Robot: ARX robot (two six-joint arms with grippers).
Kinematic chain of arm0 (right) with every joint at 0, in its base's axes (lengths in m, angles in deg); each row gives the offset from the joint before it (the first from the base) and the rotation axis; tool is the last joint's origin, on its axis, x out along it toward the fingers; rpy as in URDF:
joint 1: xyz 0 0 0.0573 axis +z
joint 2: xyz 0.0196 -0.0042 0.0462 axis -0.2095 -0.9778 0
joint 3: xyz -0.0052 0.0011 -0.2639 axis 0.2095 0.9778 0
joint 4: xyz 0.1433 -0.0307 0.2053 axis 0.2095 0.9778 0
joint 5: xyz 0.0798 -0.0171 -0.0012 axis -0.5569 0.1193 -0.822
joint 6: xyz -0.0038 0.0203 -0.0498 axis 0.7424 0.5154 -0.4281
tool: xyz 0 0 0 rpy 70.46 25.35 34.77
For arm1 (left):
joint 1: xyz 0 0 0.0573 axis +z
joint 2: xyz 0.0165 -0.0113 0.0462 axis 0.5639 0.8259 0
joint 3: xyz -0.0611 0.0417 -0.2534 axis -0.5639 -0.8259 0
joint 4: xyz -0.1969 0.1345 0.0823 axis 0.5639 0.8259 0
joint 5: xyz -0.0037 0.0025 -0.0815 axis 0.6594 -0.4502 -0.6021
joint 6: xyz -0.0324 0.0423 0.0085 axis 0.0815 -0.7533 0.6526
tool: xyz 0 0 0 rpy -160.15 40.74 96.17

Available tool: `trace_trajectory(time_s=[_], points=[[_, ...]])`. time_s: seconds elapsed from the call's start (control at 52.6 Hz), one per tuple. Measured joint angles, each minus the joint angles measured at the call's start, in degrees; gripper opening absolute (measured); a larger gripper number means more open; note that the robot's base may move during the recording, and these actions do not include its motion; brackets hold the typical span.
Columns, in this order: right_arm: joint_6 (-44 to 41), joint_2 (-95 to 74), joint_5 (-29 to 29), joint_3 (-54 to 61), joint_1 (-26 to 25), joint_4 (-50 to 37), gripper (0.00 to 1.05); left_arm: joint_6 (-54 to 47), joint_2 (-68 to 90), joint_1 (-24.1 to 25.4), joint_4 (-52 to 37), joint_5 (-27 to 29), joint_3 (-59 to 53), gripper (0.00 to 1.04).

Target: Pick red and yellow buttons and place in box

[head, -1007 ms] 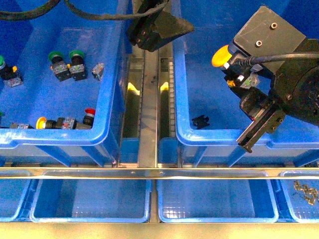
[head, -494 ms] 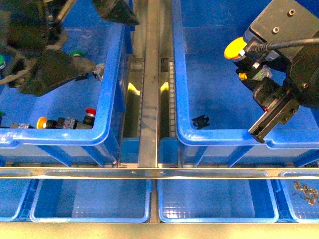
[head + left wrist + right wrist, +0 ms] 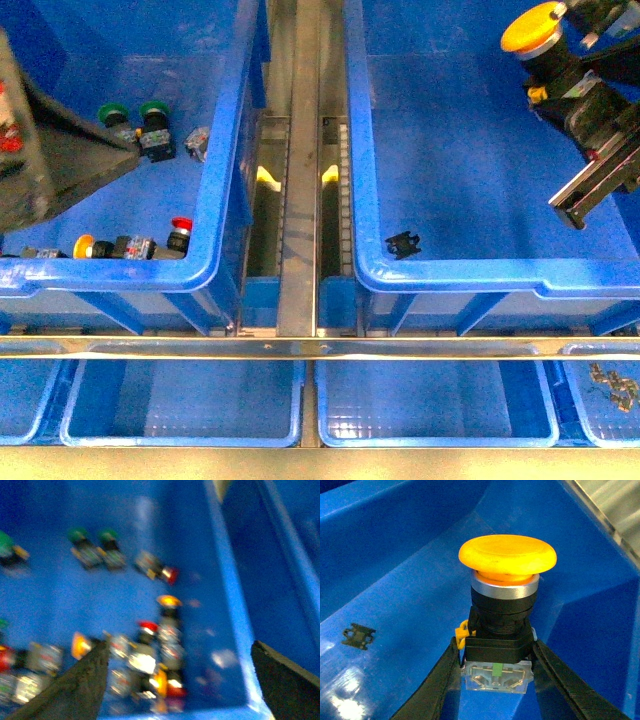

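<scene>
- Yellow, smooth and dome-shaped, the wide mushroom cap of the yellow push-button switch tops a silver ring, a black threaded collar and a squared black body with a clear contact block; in the right wrist view its long axis runs straight out from the right end effector, cap end furthest from the fingers.
- Two flat black fingers of that end effector are pinching the squared body from either side.
- In the front view the switch hangs above the far right part of the large deep blue plastic bin, whose floor is glossy and whose rim is thick and rolled.
- Compared with half a second ago, switch and right end effector sit farther back and farther right over this bin.
- The left end effector shows spread dark fingers over blurred switches.
- A small black clip lies near the bin's front wall.
</scene>
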Motion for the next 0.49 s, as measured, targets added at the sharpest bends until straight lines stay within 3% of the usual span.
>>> trace_trajectory(time_s=[0.057,0.133,0.19,0.266,0.437,0.494], points=[[0.44,1.79,-0.20,-0.20,-0.22,1.40,0.33,-3.08,-2.25,1.55,-8.20,2.58,-4.79,0.71],[0.94,3.58,0.09,-0.28,-0.70,2.73,0.33,-5.40,-8.35,4.13,-10.56,1.73,-8.11,0.60],[2.19,5.92,0.76,-0.28,-1.31,4.72,0.33,-7.23,-16.87,8.70,-6.60,-3.87,-10.34,0.47],[4.02,9.03,1.77,-0.31,-1.51,7.21,0.33,-8.09,-26.14,11.50,0.87,-4.66,-12.33,0.30],[8.24,11.50,3.72,-0.44,-1.62,10.71,0.33,-8.52,-35.39,11.67,7.91,-5.29,-12.48,0.02],[10.03,12.70,4.57,-0.50,-1.55,12.35,0.33,-8.76,-38.29,11.67,10.43,-5.29,-12.48,0.03]])
